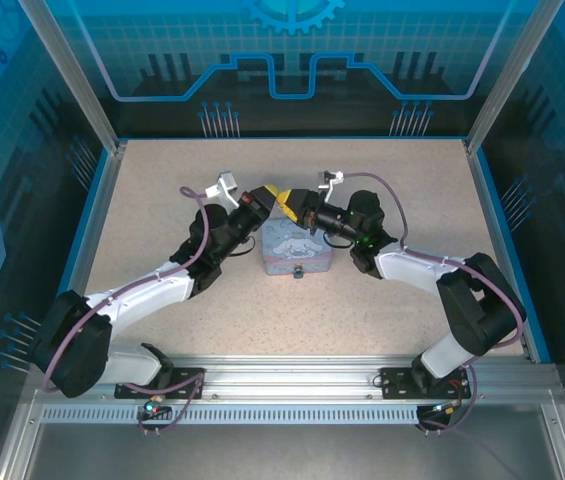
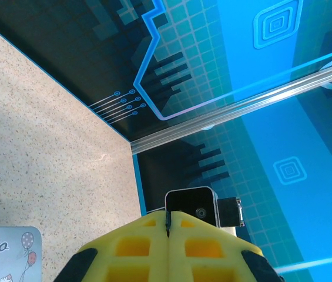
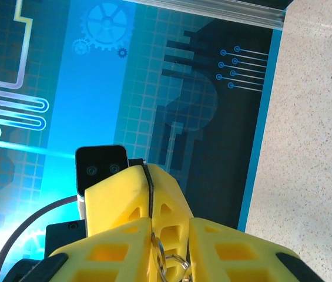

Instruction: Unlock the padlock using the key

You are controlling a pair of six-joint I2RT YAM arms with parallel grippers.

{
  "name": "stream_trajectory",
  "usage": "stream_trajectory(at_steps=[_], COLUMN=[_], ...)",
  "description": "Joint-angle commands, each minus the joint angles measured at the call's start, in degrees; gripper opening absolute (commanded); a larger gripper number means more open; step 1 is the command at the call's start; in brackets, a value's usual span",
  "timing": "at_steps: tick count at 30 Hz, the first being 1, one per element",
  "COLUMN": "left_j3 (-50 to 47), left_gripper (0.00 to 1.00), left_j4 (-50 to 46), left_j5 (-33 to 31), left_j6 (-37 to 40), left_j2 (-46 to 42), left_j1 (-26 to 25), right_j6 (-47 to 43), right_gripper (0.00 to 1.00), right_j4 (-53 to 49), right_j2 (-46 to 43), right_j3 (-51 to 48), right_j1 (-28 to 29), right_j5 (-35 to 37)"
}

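Note:
Both grippers meet above the lavender cartoon tin (image 1: 297, 250), whose corner also appears in the left wrist view (image 2: 7, 252). The tiny padlock (image 1: 300, 272) sits at the tin's front edge, small and dark from above. My left gripper (image 2: 167, 218) is shut, with a thin dark edge that looks like the key (image 3: 148, 194) pinched in its seam. Small metal key rings (image 3: 164, 255) hang below that seam. My right gripper (image 3: 170, 226) has its fingers a little apart around the left gripper's fingertips (image 3: 124, 188) and the rings. From above, the left gripper (image 1: 273, 191) and right gripper (image 1: 289, 208) touch tip to tip.
The speckled table (image 1: 162, 200) is fenced by blue-edged walls and metal posts (image 1: 112, 140). The right arm's elbow (image 1: 477, 300) rises near the right wall. A rail (image 1: 292, 375) runs along the near edge.

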Motion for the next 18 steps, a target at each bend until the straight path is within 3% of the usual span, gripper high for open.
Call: stream_trajectory(at_steps=[1,18], left_j3=[-0.01,0.94], left_gripper=[0.00,0.00], left_j4=[1.35,0.26], left_j5=[-0.57,-1.01], left_j6=[-0.49,-0.06], left_j2=[0.00,0.93], left_j1=[-0.72,-1.16], right_j6=[0.31,1.88], right_gripper=[0.22,0.00], right_j4=[2.47,5.46], right_j2=[0.84,0.76], right_j3=[1.48,-0.32], right_j1=[0.55,-0.41], right_j5=[-0.86,-2.57])
